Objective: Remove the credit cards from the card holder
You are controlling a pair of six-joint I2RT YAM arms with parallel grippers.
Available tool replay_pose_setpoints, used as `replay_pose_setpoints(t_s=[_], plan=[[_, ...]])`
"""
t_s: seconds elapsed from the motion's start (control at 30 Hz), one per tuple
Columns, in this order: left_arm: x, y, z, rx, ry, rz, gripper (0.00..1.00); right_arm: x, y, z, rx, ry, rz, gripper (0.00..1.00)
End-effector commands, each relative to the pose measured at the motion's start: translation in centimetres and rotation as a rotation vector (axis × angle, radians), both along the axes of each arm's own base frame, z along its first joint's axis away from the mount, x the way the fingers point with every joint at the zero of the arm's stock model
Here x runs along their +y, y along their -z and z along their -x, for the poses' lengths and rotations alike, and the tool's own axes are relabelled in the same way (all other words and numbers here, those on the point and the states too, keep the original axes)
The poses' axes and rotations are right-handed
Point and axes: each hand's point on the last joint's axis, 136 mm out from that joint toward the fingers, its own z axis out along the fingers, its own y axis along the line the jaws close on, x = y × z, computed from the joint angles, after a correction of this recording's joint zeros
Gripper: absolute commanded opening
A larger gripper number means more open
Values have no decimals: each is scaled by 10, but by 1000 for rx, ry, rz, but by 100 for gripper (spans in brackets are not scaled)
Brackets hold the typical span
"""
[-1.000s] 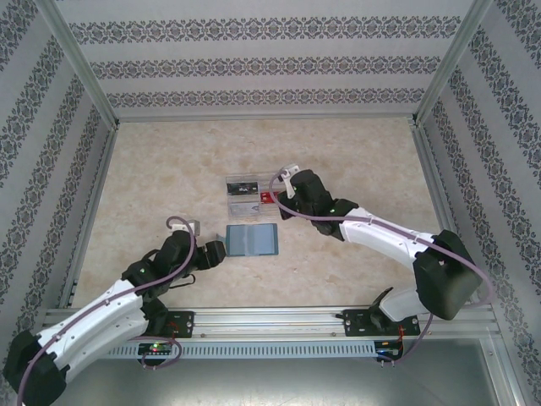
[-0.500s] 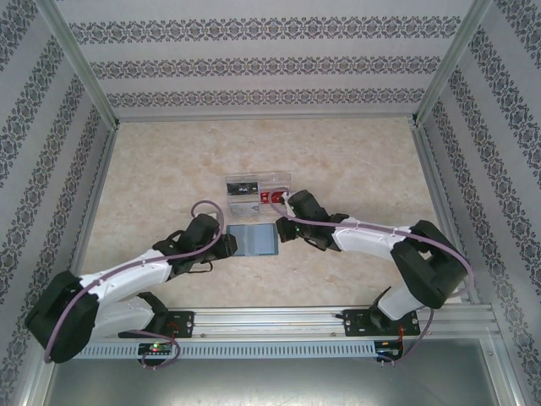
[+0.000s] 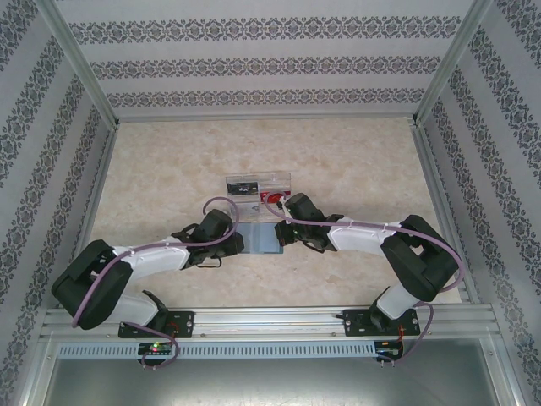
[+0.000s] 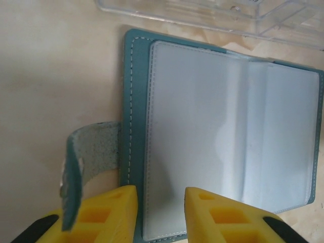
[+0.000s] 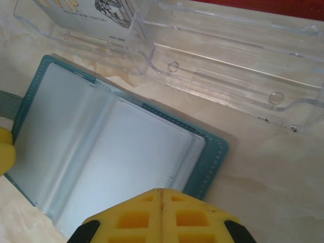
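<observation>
See holder (image 4: 217, 131) open on table (image 4: 50, 76) beside tray (image 5: 217, 55). Seems soft, light, slick; best pinned at edges. Note left tool (image 4: 161, 192) part open over left edge, empty; right tool (image 5: 162, 195) shut at right edge.

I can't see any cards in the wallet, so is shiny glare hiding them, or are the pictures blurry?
Left wrist: card holder sleeves look milky under soft glare, fairly sharp. Right wrist: bright glints along the clear tray, same pale sheen on the sleeves. Top external: even light, faint shadows, everything small.
</observation>
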Motion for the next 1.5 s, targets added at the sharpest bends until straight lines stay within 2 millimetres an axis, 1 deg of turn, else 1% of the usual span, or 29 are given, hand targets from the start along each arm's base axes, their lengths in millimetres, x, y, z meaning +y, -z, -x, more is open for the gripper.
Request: replay_pose_setpoints(t_s=[0.0, 0.2, 0.3, 0.4, 0.53, 0.7, 0.83, 0.97, 1.17, 1.3, 1.4, 1.47], plan=[[-14, -5, 0, -7, 20, 39, 32, 7, -7, -4, -11, 6, -26, 0], [-13, -21, -1, -44, 12, 30, 32, 5, -2, -5, 6, 20, -10, 0], [-10, -31, -1, -65, 13, 23, 33, -4, 3, -9, 7, 54, 35, 0], [-9, -33, -2, -73, 18, 10, 33, -13, 1, -13, -7, 91, 53, 0], [-16, -28, -5, -58, 32, 20, 33, -19, 7, -14, 16, 115, 57, 0], [-23, -17, -5, -30, 41, 28, 32, -16, 20, -11, 67, 106, 69, 0], [-25, -12, -4, -19, 43, 26, 32, -11, 24, -10, 93, 92, 61, 0], [-31, -10, -2, -13, 56, 36, 31, -11, 24, -10, 95, 90, 61, 0], [-44, -11, -1, -13, 86, 54, 30, -9, 24, -8, 101, 83, 51, 0], [-45, -13, -1, -15, 84, 48, 28, -9, 22, -9, 95, 83, 46, 0], [-41, -22, -1, -33, 74, 40, 29, -10, 16, -10, 74, 82, 44, 0], [-36, -33, -2, -56, 70, 28, 29, -11, 7, -11, 44, 85, 32, 0]])
